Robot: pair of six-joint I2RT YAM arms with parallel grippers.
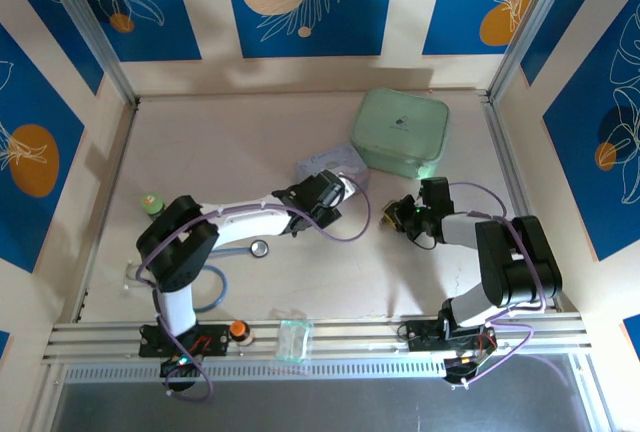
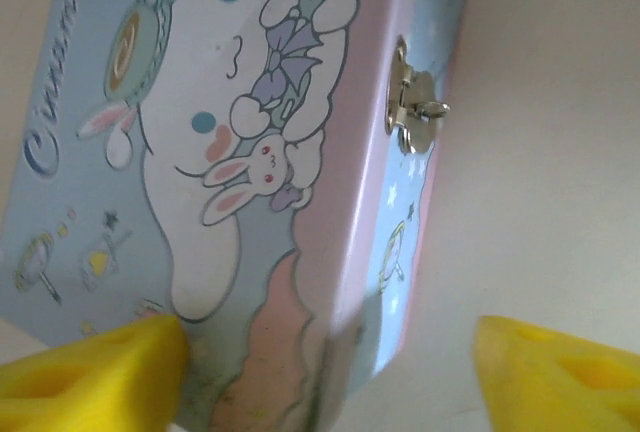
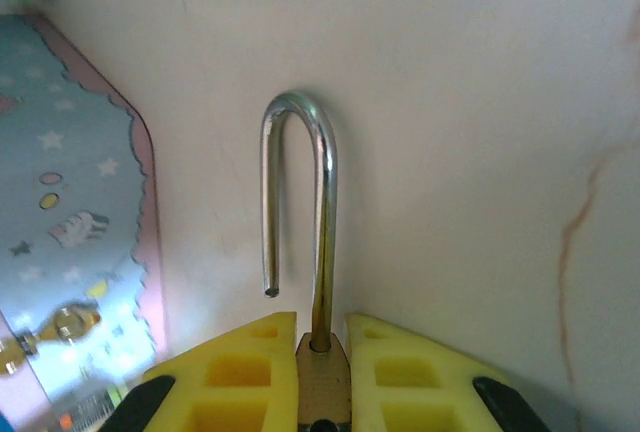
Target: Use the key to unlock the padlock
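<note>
- Padlock (image 3: 322, 397): bottom centre of the right wrist view. Its brass body stands upright and the right gripper (image 3: 320, 337) is clamped on it. The shackle (image 3: 298, 192) arches up the frame, its left leg hanging free of the body, so I judge the lock already sprung.
- Left gripper (image 2: 330, 367): yellow fingers spread wide at the bottom corners of the left wrist view, holding nothing, poised over the cartoon tin (image 2: 200, 152).
- Recommended handling: keep the clamp square on the brass body. Do not press the free leg back into its hole, and keep the empty claw off the shackle.
- Surface: pale, plain table (image 1: 220, 152). The tin sits near centre of the top view and a green box (image 1: 400, 132) at upper right.
- Room: cream walls with blue panels (image 1: 300, 2) along the top edge.
</note>
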